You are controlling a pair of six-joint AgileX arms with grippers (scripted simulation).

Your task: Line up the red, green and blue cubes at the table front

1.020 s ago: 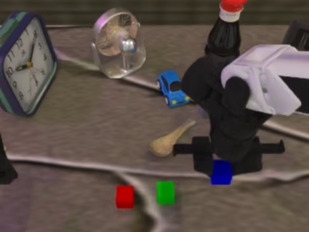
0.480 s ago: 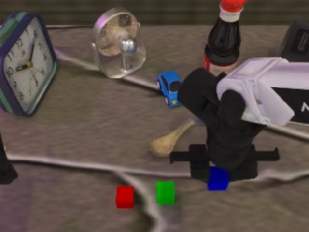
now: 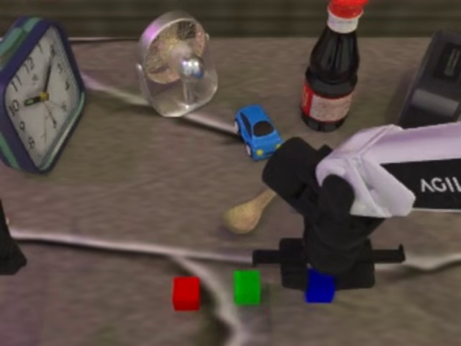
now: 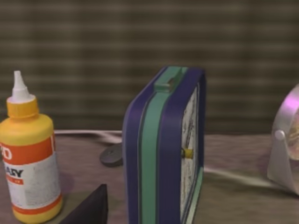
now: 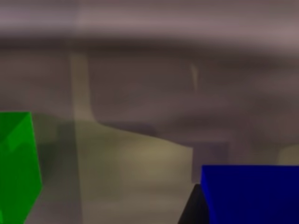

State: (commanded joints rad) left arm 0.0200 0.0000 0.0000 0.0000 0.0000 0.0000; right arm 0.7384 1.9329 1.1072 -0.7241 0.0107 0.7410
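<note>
Lower right of the top view: the right gripper [image 3: 320, 277], clamped on the blue cube [image 3: 320, 287], should set it level with the green cube [image 3: 246, 287] and red cube [image 3: 186, 293].

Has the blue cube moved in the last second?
Yes. In the top view the blue cube, carried by the right end effector, has come toward the table front and slightly left, now nearly level with the unmoved green cube.

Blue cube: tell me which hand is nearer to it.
Right. The right hand is directly over the blue cube at the table front; the left arm sits parked at the table's far left edge.
</note>
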